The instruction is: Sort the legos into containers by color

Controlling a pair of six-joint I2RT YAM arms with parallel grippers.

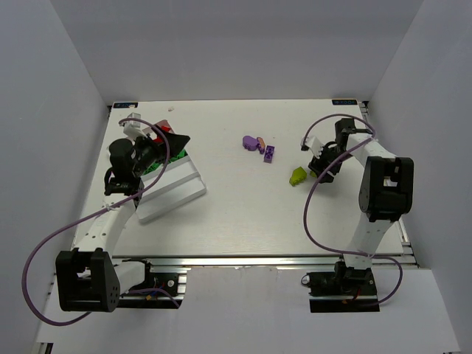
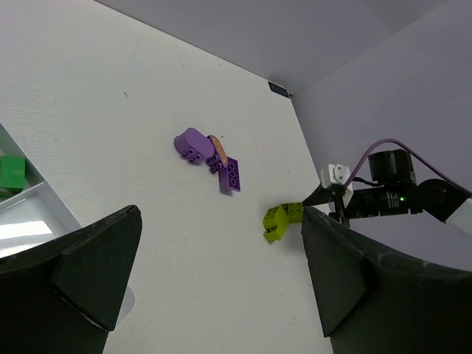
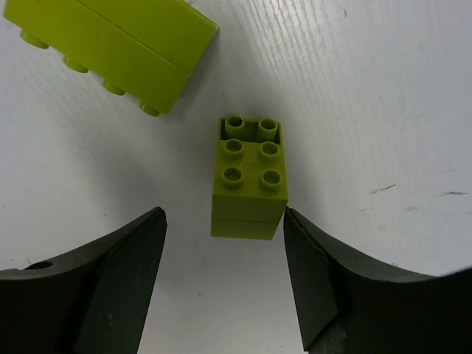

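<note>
Two yellow-green legos (image 1: 297, 175) lie right of the table's centre. The right wrist view shows a small six-stud brick (image 3: 248, 181) and a longer one (image 3: 110, 48) behind it. My right gripper (image 3: 225, 217) is open and low over the table. Its fingers flank the near end of the small brick, with a gap on the left side. Two purple legos (image 1: 254, 142) (image 1: 270, 153) lie mid-table with a pinkish piece (image 2: 216, 150) between them. The white tray (image 1: 177, 192) sits at the left and holds a green brick (image 2: 11, 173) and a red one (image 1: 158, 136). My left gripper (image 1: 173, 144) hangs open above the tray, holding nothing.
White walls close in the table on the left, back and right. A purple cable loops from each arm, the right one (image 1: 310, 214) over the table beside the yellow-green bricks. The tray's far end lies under the left fingers.
</note>
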